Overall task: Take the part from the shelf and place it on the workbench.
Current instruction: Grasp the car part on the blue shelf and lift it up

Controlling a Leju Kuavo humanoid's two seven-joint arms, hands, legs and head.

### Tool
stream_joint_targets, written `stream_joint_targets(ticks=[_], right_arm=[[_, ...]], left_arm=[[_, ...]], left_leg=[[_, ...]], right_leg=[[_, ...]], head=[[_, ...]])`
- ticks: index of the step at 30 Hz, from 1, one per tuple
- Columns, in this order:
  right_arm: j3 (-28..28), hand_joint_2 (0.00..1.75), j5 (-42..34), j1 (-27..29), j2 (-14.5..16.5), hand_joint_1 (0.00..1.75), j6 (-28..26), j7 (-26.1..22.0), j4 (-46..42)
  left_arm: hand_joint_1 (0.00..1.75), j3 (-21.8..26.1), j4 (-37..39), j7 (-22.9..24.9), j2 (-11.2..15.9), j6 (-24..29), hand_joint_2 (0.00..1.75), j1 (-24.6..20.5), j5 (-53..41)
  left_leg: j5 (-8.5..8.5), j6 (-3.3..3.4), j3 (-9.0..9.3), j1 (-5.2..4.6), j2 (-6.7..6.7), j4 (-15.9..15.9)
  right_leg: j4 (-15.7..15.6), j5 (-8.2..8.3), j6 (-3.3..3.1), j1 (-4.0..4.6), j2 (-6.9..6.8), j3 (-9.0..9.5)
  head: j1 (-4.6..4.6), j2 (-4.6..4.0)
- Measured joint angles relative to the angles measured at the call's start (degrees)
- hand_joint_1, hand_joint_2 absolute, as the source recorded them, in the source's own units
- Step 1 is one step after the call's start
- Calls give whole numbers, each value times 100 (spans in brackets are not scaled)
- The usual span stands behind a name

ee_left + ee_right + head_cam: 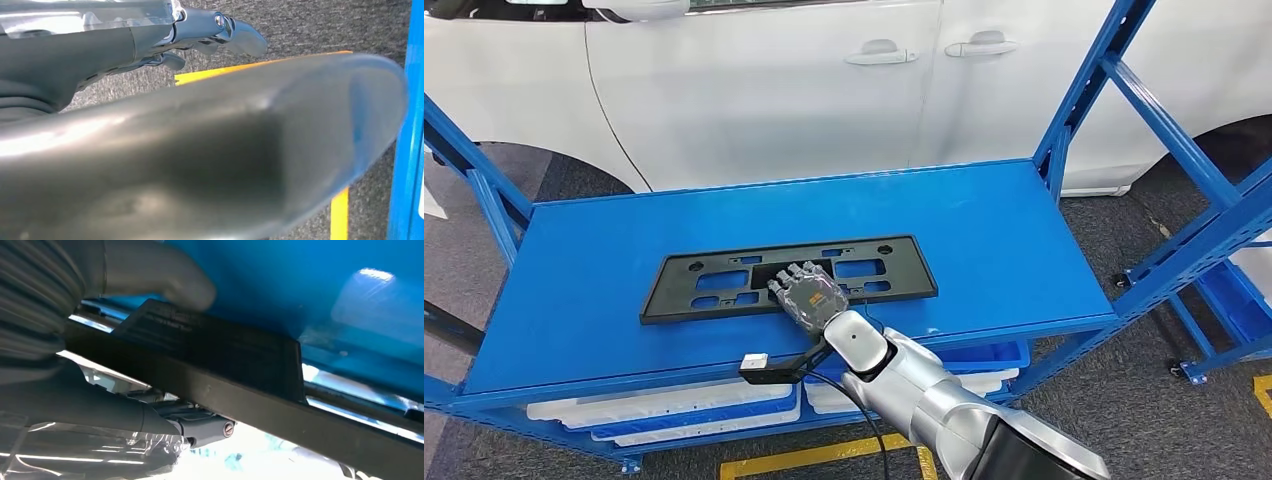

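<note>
Part lies flat on the shelf, right robot hand gripping its near edge.

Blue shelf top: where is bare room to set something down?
The blue shelf top is bare right of the black part, toward the right upright, also left of it and behind it toward the white car. The middle is crowded: the right hand rests on the part.

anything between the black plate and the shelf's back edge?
No. In the head view the stretch of blue shelf behind the black plate is bare. The right hand rests on the plate.
</note>
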Motion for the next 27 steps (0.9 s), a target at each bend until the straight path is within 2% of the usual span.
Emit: stream_joint_targets(ticks=[1, 2, 3, 5, 6, 7, 8, 11, 13, 15, 16, 17, 18, 19, 20, 22, 23, 25, 27], right_arm=[[-11, 175, 13, 14, 0, 175, -11, 3, 21], [-22, 175, 27, 25, 1, 175, -26, 3, 39], [-33, 175, 46, 32, 5, 175, -40, 0, 52], [-54, 175, 90, 36, 28, 175, -57, -11, 71], [-61, 175, 103, 37, 51, 175, -57, -25, 78], [-66, 175, 109, 39, 73, 175, -55, -38, 85], [-71, 175, 107, 42, 93, 175, -54, -55, 92], [-131, 175, 76, 45, 132, 175, -67, -112, 103], [-208, 175, 30, 41, 144, 175, -123, -150, 104], [-295, 175, -45, 42, 147, 175, -235, -219, 102], [-347, 175, -103, 48, 147, 175, -310, -280, 94], [-413, 175, -176, 55, 144, 175, -385, -356, 72], [-491, 175, -256, 59, 140, 175, -453, -436, 35], [-580, 175, -343, 60, 137, 175, -518, -523, -24], [-678, 175, -440, 59, 131, 175, -571, -609, -104], [-914, 175, -801, 78, 103, 175, -669, -893, -372], [-1058, 175, -1103, 120, 68, 175, -684, -1114, -606], [-1367, 175, -1822, 260, -43, 175, -566, -1559, -1279], [-1678, 175, -2741, 471, -191, 175, -240, -1961, -2158]], left_arm=[[0, -1, 0, 0, 1, -4, 0, 1, -1], [0, -2, 0, 0, 1, -9, 0, 3, -3], [0, -4, 0, 0, 1, -13, 0, 4, -6], [0, -16, 3, -3, -3, -21, 0, 3, -13], [0, -29, 8, -9, -7, -24, 0, 1, -16], [0, -44, 12, -20, -9, -28, 0, -1, -22], [0, -57, 16, -38, -11, -31, 0, -3, -28], [0, -86, 18, -145, -7, -49, 0, -7, -66], [0, -98, 18, -265, -3, -54, 87, -7, -110], [0, -107, 19, -383, -3, -44, 175, -1, -138], [0, -110, 20, -438, -2, -36, 175, 5, -138], [0, -111, 20, -490, -1, -22, 175, 12, -130], [0, -111, 20, -535, 3, -4, 175, 16, -120], [0, -111, 20, -572, 8, 22, 175, 18, -108], [0, -111, 20, -592, 14, 48, 175, 17, -95], [0, -105, 22, -599, 19, 80, 175, 6, -35], [0, -93, 23, -599, 19, 85, 175, 3, 18], [0, -61, 24, -613, 18, 69, 175, 11, 132], [0, -20, 24, -705, 16, -15, 175, 23, 247]], left_leg=[[-2, 6, -5, -6, 0, 7], [-6, 9, -7, -11, -3, 16], [-12, 9, -5, -16, -8, 27], [-28, -3, 5, -27, -18, 43], [-38, -20, 2, -42, -20, 55], [-46, -41, -4, -52, -19, 64], [-50, -67, -13, -56, -18, 69], [-87, -162, -30, -50, -13, 100], [-313, -220, -175, -37, -11, 444], [-687, -273, -514, -7, -9, 1202], [-813, -296, -678, 8, -8, 1557], [-837, -314, -768, 22, -7, 1744], [-744, -327, -748, 35, -6, 1701], [-557, -335, -615, 50, -4, 1424], [-341, -340, -410, 66, 1, 996], [-108, -314, -72, 68, 3, 299], [-90, -283, -6, 63, 0, 149], [-103, -194, -12, 55, -12, 130], [-77, -111, -11, 69, -10, 106]], right_leg=[[314, -91, 6, -2, 0, -153], [410, -64, 1, -3, 0, -203], [264, 70, -13, -2, 0, -138], [-533, 468, -80, 13, -1, 237], [-911, 609, -113, 23, -3, 410], [-1168, 687, -138, 35, -4, 523], [-1278, 701, -157, 46, -4, 565], [-1337, 725, -216, 32, -8, 583], [-1386, 748, -263, 2, -24, 612], [-1391, 750, -281, 1, -32, 614], [-1388, 749, -282, 3, -31, 614], [-1383, 747, -280, 3, -29, 614], [-1375, 742, -274, -1, -24, 617], [-1364, 734, -262, -6, -15, 623], [-1351, 721, -243, -8, -5, 630], [-1318, 704, -189, 14, 15, 620], [-1310, 705, -160, 27, 21, 607], [-1315, 718, -100, 38, 27, 592], [-1209, 625, -40, 24, 21, 555]], head=[[1, 0], [1, 0], [2, 0], [3, -1], [-1, 0], [-2, 0], [-5, 0], [-6, 1], [-12, 1], [-17, 0], [-16, 0], [-16, 0], [-17, 0], [-17, 0], [-17, 0], [-19, 0], [-18, 0], [-11, 0], [-7, 0]])
